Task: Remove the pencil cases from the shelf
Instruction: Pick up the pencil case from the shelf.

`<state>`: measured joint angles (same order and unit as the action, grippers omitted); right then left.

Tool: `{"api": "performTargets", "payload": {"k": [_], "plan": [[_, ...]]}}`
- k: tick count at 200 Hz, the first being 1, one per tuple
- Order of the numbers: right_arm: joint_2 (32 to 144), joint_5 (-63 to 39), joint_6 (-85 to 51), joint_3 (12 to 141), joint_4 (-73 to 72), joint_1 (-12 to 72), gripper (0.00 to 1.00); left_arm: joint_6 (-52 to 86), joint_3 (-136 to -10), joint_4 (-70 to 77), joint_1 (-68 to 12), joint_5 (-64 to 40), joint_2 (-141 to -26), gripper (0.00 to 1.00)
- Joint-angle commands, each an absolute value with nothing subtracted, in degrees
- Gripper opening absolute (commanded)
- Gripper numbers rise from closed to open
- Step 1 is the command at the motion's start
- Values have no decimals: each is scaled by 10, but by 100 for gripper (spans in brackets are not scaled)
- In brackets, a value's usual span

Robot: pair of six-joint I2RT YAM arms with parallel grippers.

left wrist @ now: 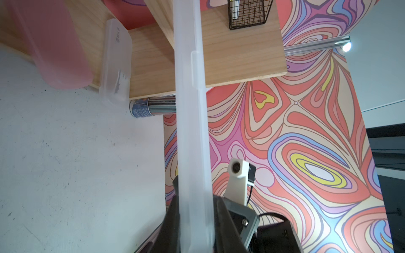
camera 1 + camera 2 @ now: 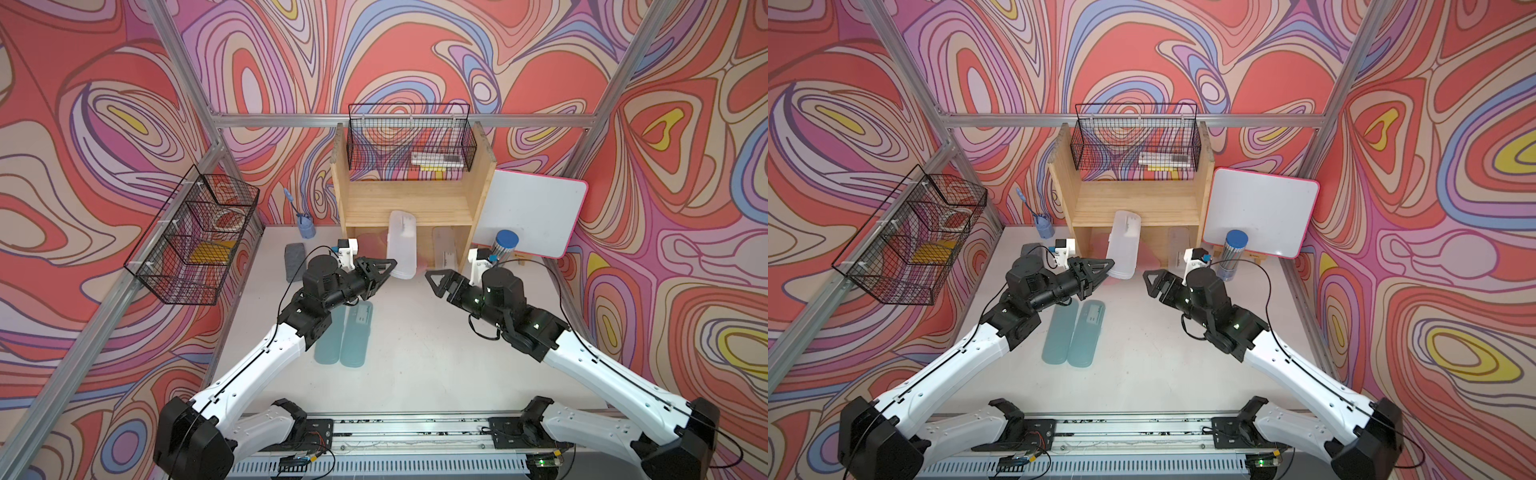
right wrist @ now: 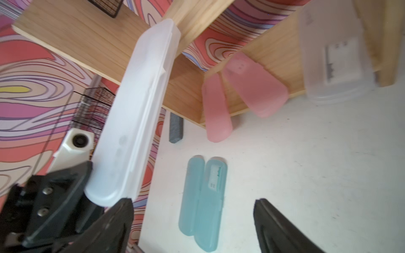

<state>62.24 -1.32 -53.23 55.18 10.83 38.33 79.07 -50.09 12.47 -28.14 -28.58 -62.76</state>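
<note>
1. My left hand (image 2: 386, 266): clamped on a long frosted clear plastic pencil case (image 2: 402, 245), pointing between two and three o'clock, across the front of the light wooden shelf (image 2: 409, 203).
2. My right hand (image 2: 434, 277): spread apart, empty.

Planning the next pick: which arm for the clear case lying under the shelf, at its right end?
Right. The right gripper is open, empty and closest to that clear case; the left gripper is shut on the other clear case.

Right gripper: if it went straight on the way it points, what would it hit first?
Probably the frosted clear case that the left gripper holds, just ahead of the right gripper; depth is unclear, so it could pass beside it.
</note>
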Motion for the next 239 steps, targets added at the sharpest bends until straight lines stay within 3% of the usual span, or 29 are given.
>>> {"api": "performTargets", "payload": {"k": [1, 59, 115, 152, 189, 239], "plan": [[648, -160, -585, 573, 1, 356, 87, 777, -478, 145, -272, -334, -592, 1], [721, -265, -638, 617, -58, 328, 80, 802, -430, 208, -271, -375, -551, 0], [742, -277, -662, 620, -79, 328, 70, 840, -404, 289, -271, -402, -547, 0], [751, -280, -673, 622, -79, 327, 69, 849, -394, 310, -271, -402, -546, 0], [739, -215, -667, 629, -5, 327, 66, 848, -387, 307, -271, -392, -536, 0], [748, -249, -676, 615, -93, 327, 59, 864, -383, 339, -270, -407, -542, 0]]}}
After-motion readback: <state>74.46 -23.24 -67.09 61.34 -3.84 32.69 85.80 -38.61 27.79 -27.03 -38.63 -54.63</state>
